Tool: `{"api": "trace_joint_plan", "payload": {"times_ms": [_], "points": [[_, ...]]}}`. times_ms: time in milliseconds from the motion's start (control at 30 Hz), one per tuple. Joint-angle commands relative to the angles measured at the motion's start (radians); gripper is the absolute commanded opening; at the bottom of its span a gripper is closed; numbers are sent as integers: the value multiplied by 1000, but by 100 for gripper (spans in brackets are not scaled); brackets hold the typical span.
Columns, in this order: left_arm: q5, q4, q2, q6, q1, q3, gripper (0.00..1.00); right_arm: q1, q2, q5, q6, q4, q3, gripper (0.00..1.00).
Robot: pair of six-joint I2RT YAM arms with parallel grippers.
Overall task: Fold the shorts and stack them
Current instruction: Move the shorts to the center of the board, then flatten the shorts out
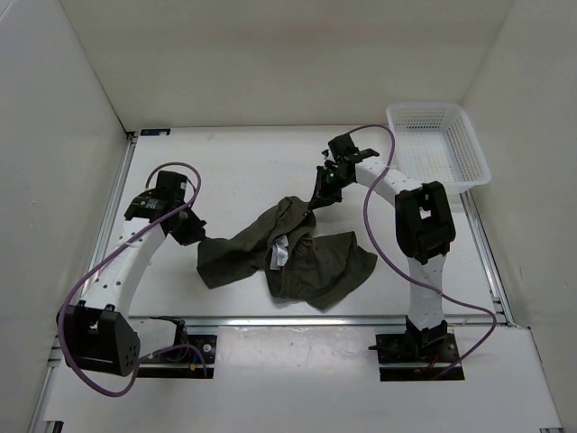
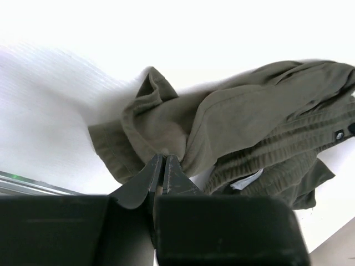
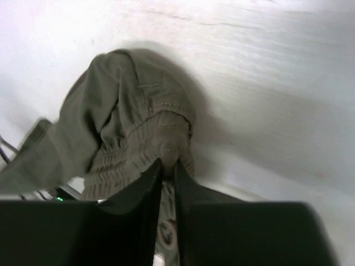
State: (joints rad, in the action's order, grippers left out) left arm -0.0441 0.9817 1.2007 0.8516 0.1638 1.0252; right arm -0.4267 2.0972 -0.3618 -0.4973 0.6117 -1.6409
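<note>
— How do the shorts [image 1: 288, 257] look?
— Olive-green, crumpled in a loose heap mid-table [image 1: 234, 171], elastic waistband bunched, white label showing.
— And the grippers?
— The left gripper [image 2: 163, 163] is pinched onto fabric at the heap's left end. The right gripper [image 3: 168, 166] is clamped on the gathered waistband at the far side.

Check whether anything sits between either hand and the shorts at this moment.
Nothing visible does. The left hand is shut on a fold at one end of the shorts, and the right hand is shut on the gathered waistband. The white basket stands apart at the far right.
</note>
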Motion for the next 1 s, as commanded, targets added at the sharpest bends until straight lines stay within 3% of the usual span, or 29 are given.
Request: {"api": "trace_joint_plan", "payload": {"times_ms": [0,33,233,267,300,400,500,600,700,967], "points": [[-22,38,-13,-40,-20,70,10,-4,-45,-88,31,-6,-10,6],[-22,38,-3,-52,-32,100,10,-4,-54,-63,31,11,-20,0],[-13,68,98,-115,-128,327,10,92,-91,30,85,175,-276,0],[-13,80,144,-137,-156,437,10,112,-91,30,94,190,-334,0],[18,90,195,-163,-176,554,10,161,-79,18,104,216,-531,0],[38,58,316,-207,-219,769,10,192,-37,-34,149,258,-818,0],[96,92,434,-220,-274,1013,10,238,-28,-80,158,232,-942,0],[130,101,461,-229,-322,1212,10,281,-110,-118,149,114,-944,0],[193,101,439,-239,-378,1317,10,292,-209,-118,172,76,-935,0],[193,101,246,-263,-397,1316,10,282,-509,-181,302,151,-686,0]]}}
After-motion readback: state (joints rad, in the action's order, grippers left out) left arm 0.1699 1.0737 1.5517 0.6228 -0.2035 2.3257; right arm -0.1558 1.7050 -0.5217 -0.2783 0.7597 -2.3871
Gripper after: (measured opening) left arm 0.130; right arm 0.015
